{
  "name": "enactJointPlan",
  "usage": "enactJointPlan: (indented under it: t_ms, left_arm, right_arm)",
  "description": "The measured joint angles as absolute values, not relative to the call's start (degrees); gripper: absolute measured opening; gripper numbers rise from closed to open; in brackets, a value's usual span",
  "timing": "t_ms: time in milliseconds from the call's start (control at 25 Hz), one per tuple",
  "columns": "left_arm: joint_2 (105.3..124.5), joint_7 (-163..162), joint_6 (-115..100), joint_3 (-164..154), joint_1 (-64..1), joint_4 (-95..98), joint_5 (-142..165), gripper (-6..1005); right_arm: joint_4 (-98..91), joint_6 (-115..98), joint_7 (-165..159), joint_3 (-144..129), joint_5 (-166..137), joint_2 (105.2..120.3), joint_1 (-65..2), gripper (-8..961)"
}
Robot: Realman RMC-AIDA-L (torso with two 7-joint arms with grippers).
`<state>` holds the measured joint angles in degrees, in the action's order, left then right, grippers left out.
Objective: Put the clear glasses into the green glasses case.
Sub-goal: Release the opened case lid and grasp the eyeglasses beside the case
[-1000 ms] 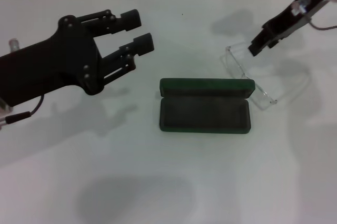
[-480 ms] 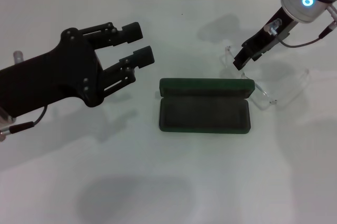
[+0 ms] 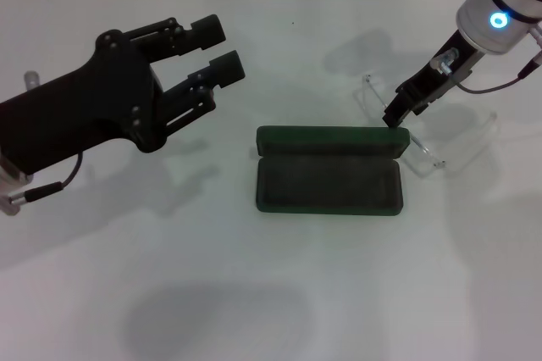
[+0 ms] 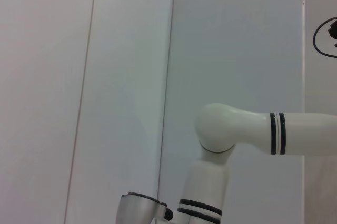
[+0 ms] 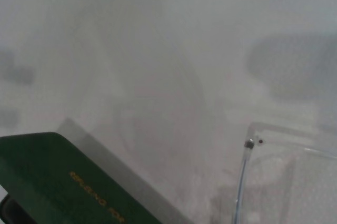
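Observation:
The green glasses case lies open in the middle of the white table, its lid standing up along the far side. The clear glasses rest on the table just behind and to the right of the case, arms unfolded. My right gripper hangs low over the glasses' frame, close to the lid's right end. The right wrist view shows the lid's gold lettering and a clear hinge corner of the glasses. My left gripper hovers open to the left of the case, holding nothing.
The white table stretches bare around the case, with a wall seam at the far edge. The left wrist view looks at a pale wall and a white arm with black bands.
My right gripper has come down and slightly towards the case, ending right over the glasses' frame. The left arm has barely shifted.

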<state>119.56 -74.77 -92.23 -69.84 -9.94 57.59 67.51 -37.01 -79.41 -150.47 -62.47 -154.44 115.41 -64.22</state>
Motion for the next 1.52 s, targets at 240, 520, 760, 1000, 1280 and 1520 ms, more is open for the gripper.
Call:
enactJointPlan:
  t_ms: [240, 520, 760, 1000, 1280, 1520]
  left_arm:
    - [119.5, -74.6, -92.3, -69.6, -11.6, 56.0, 67.7, 430]
    - [119.44, -74.0, -92.3, -69.0, -12.7, 53.7, 67.6, 429]
    - [119.48, -73.3, -92.3, -68.9, -12.8, 52.5, 67.3, 429]
    - [119.51, -73.0, -92.3, -68.9, -13.2, 51.3, 67.2, 429]
    - [119.53, -73.0, -92.3, -68.9, -13.4, 50.6, 67.1, 429]
    - [119.47, -73.0, -92.3, -68.9, -13.5, 50.1, 67.0, 429]
  right_arm:
    - [-36.8, -78.0, -150.4, -63.2, -154.3, 115.64, -63.7, 449]
    - [-35.8, -76.3, -150.2, -64.6, -154.2, 115.79, -63.8, 446]
    - [-35.3, -75.1, -150.2, -65.2, -154.2, 115.91, -64.1, 444]
    - [-34.9, -74.7, -150.2, -65.9, -154.1, 115.99, -64.2, 442]
    - [-33.9, -74.3, -150.4, -67.7, -153.4, 116.15, -64.8, 434]
    - [-32.3, -73.2, -150.2, -68.9, -152.1, 116.2, -65.2, 424]
